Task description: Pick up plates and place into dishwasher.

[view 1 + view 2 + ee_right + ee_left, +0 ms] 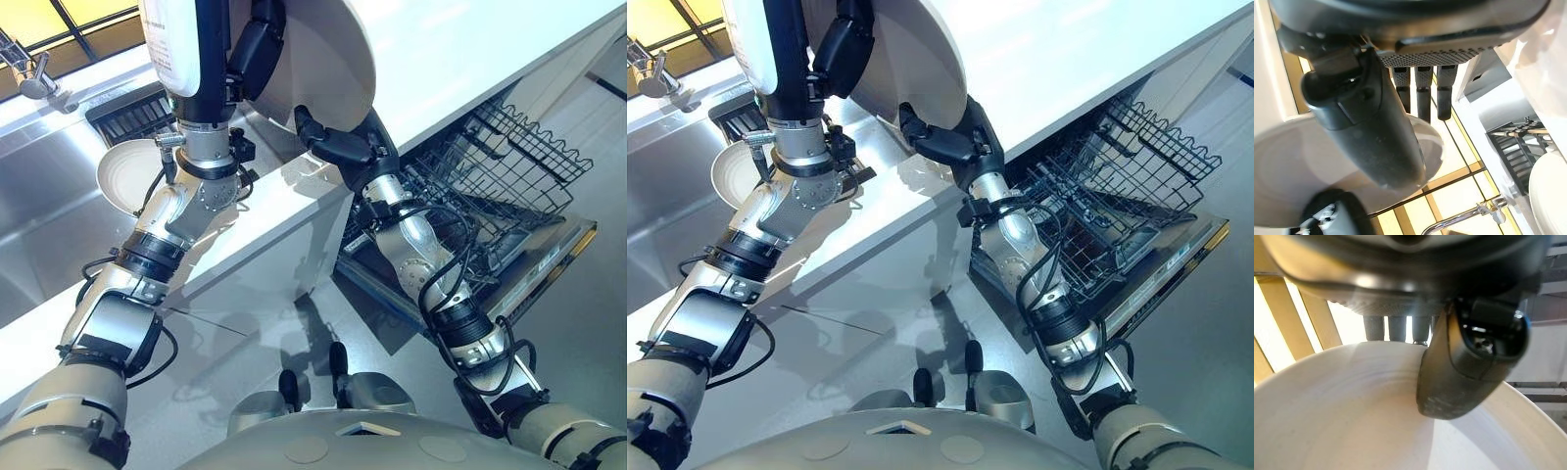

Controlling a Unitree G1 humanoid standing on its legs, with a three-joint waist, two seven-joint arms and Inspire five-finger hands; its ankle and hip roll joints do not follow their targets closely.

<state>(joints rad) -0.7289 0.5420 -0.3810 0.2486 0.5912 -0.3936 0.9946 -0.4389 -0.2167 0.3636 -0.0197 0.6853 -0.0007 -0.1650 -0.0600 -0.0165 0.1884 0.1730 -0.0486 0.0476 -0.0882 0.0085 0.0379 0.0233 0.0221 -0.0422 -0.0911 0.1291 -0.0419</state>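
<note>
A large white plate [328, 59] is held up above the white counter, tilted on edge. My left hand [257, 49] grips its left rim; in the left wrist view the thumb [1459, 367] presses on the plate's face [1342, 416] with the fingers behind the rim. My right hand [335, 145] is closing on the plate's lower edge, thumb [1366, 127] across the plate [1283, 166] and fingers past its rim. A second white plate [122, 176] lies in the steel sink. The open dishwasher with its wire rack [500, 166] stands to the right, below the counter.
The dishwasher door [554, 259] is folded down under the pulled-out rack. A black dish rack [132, 113] and a faucet [29, 70] stand at the sink's far side. The white counter edge [284, 235] lies between the sink and the dishwasher.
</note>
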